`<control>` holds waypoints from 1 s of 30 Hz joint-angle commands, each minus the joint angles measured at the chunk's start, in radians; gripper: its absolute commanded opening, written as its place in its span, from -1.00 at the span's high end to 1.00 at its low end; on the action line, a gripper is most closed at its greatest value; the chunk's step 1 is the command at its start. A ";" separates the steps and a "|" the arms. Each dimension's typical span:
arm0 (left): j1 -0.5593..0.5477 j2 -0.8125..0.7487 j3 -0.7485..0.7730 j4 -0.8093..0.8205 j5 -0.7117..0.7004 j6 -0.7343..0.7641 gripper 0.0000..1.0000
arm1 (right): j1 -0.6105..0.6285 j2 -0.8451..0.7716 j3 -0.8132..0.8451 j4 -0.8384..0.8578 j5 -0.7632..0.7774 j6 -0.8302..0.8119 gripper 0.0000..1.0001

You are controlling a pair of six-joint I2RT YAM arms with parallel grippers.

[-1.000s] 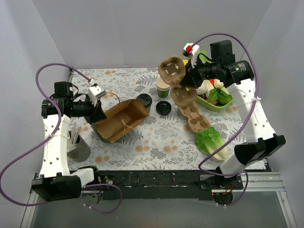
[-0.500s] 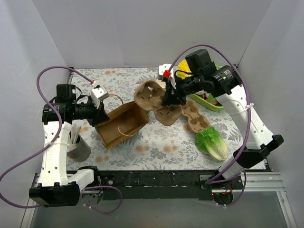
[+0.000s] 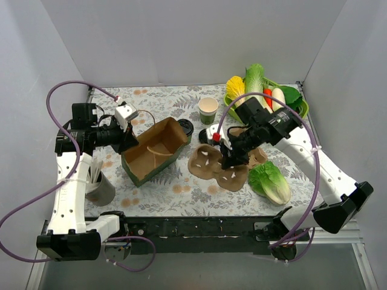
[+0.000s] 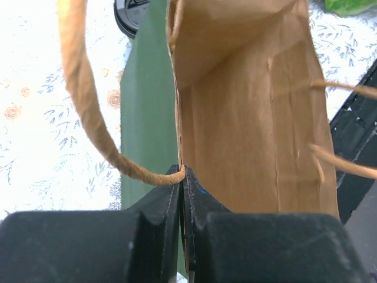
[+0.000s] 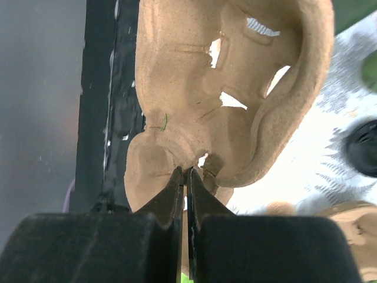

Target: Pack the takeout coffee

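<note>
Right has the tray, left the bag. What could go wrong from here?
The right gripper pinches only a thin edge of the pulp tray, so it may slip or twist. The left gripper holds one wall of the paper bag; its mouth may sag. The coffee cup stands unlidded, easy to knock.

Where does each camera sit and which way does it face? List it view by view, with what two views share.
Top external: above and behind the bases, looking down on the table; both arms show.
Left wrist: on the left arm, looking along the left end effector, shut on the paper bag.
Right wrist: on the right arm, looking along the right end effector, shut on the pulp tray.
Shared: bag and tray also appear from the top.
</note>
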 commanded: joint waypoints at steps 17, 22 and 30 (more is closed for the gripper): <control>-0.002 0.062 -0.027 0.123 -0.006 -0.128 1.00 | 0.025 0.329 -0.380 0.122 0.053 -0.300 0.87; -0.002 0.072 -0.033 0.135 0.002 -0.136 1.00 | 0.025 0.367 -0.343 0.162 0.070 -0.245 0.31; -0.002 0.064 -0.050 0.158 0.000 -0.151 1.00 | 0.025 0.139 -0.498 0.371 0.106 -0.118 -0.39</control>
